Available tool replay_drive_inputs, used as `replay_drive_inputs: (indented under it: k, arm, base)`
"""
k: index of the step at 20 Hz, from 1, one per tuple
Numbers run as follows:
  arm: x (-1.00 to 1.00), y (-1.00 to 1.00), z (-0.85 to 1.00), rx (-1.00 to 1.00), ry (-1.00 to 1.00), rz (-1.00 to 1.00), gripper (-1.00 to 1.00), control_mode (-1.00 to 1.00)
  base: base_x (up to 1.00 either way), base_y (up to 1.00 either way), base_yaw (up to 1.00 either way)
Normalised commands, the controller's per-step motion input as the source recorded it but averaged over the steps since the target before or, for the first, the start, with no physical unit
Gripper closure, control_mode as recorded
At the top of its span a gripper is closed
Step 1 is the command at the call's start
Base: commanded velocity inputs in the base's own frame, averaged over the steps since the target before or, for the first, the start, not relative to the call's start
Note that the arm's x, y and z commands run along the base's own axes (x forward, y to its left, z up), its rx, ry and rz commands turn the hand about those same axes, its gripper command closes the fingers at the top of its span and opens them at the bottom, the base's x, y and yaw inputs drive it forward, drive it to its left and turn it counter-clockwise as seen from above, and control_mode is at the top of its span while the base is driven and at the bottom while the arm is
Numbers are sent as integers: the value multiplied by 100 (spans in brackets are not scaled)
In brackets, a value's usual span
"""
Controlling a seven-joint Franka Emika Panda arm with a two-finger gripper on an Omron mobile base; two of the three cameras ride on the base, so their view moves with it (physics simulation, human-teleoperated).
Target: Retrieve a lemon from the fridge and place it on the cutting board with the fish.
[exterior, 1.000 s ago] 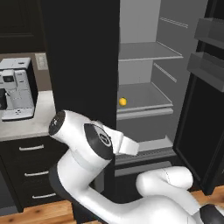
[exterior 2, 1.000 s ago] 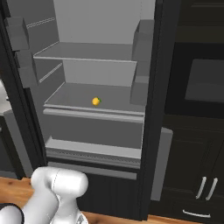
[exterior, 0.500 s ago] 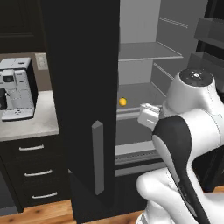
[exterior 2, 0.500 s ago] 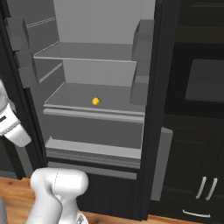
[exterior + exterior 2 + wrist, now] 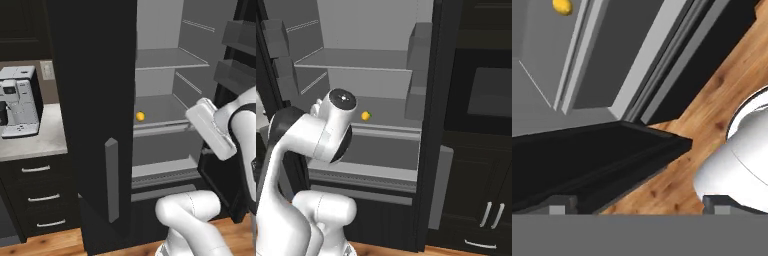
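A: Where's your pincer [image 5: 640,202] right now?

B: Low in my hand view: 2 dark tips set wide apart, nothing between them, wood floor [image 5: 712,107] beyond.

A: And past that?

B: The fridge [image 5: 95,115] stands with its doors open, and the lemon [image 5: 140,116] sits alone on the middle shelf [image 5: 388,131], well apart from me.

A: How will it handle?

B: I'd judge it light, firm, rounded, likely to roll. I'd close across its narrow middle.

A: Any writing?

B: None I can read, not even on the coffee machine [image 5: 19,107] on the surface [image 5: 35,145].

The lemon [image 5: 140,116] sits on the open fridge's [image 5: 170,110] shelf.
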Motion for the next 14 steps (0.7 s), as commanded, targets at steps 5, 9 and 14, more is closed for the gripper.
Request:
replay_drive_inputs:
  k: [5,9,14]
  arm:
    - [99,32,-52,37,0,0,-100,-100]
    - [72,54,-54,19,0,0,-100,-100]
    - [59,68,-59,11,0,0,-100,-100]
  base:
    - [0,0,0]
    - [0,0,0]
    - [0,0,0]
